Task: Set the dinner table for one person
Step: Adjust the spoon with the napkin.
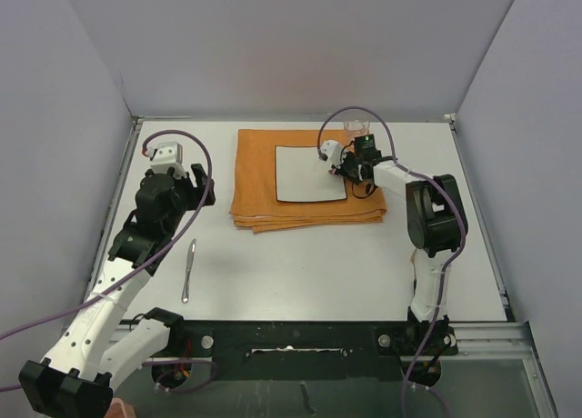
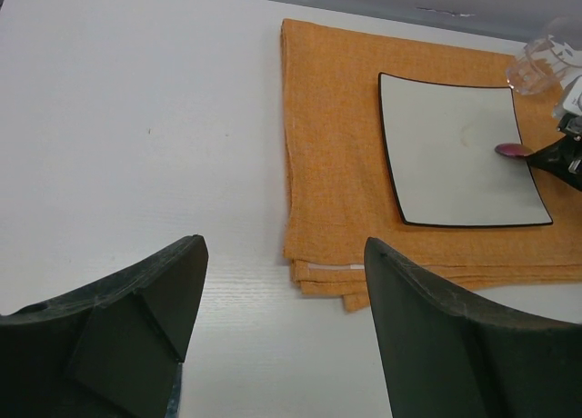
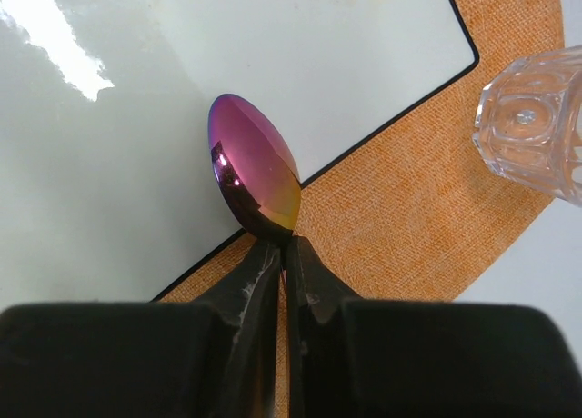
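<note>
Since the right tool [image 3: 282, 254] pinches the spoon [image 3: 255, 168] only by its thin neck, bowl over the plate [image 3: 109, 191] edge, it may swivel, slip, or clip the glass [image 3: 536, 118] nearby. Left tool [image 2: 284, 254] gapes empty above the counter [image 1: 300, 273], which underlies the cloth [image 3: 409, 227].

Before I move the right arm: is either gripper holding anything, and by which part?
The right gripper pinches the iridescent purple-pink metal spoon by its neck, just behind the bowl. The left gripper stands open, holding nothing.
</note>
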Robot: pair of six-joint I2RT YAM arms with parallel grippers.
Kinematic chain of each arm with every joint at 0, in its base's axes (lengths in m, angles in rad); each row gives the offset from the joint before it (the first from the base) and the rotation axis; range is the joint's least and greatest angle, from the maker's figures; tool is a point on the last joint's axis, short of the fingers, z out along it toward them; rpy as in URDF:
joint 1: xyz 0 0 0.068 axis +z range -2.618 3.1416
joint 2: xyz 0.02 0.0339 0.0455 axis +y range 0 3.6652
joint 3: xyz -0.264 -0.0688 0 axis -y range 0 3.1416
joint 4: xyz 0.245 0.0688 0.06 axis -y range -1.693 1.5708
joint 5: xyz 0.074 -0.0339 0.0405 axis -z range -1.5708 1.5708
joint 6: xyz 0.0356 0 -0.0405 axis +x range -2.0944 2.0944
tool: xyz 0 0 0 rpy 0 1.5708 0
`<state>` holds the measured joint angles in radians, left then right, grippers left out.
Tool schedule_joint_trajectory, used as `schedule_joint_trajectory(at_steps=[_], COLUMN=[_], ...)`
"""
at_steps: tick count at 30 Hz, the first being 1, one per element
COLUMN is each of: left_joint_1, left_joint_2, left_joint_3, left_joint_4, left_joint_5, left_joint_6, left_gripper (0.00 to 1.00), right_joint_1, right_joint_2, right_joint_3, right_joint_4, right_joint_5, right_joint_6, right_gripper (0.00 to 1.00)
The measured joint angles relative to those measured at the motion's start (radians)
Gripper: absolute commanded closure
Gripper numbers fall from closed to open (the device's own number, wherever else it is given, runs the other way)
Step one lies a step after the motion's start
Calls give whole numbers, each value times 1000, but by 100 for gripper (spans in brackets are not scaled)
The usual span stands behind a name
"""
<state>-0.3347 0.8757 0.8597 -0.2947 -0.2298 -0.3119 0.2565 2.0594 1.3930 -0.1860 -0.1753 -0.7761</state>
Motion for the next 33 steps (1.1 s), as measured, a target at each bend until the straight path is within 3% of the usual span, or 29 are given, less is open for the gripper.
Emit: schedule_joint_trajectory(at_steps=[10, 19, 28, 33], left_joint_1=[0, -2, -4, -4], left_joint_2=[0, 3, 12, 24], left_joint_3=[3, 85, 167, 201], left_joint_4=[-24, -114, -212, -237], left_joint_5=[11, 26, 33, 33], left_joint_6=[-3, -3, 2, 9], left_gripper=[31, 32, 32, 32], right_joint_1=[-1, 1, 74, 148], right_joint_2=[-60, -154, -127, -81], right_joint_3=[-81, -31, 222, 248], right_joint_4=[105, 126, -117, -247], right_joint_5=[163, 305, 621, 745], right_joint_6=[128, 343, 681, 886], right_gripper=[100, 100, 100, 100])
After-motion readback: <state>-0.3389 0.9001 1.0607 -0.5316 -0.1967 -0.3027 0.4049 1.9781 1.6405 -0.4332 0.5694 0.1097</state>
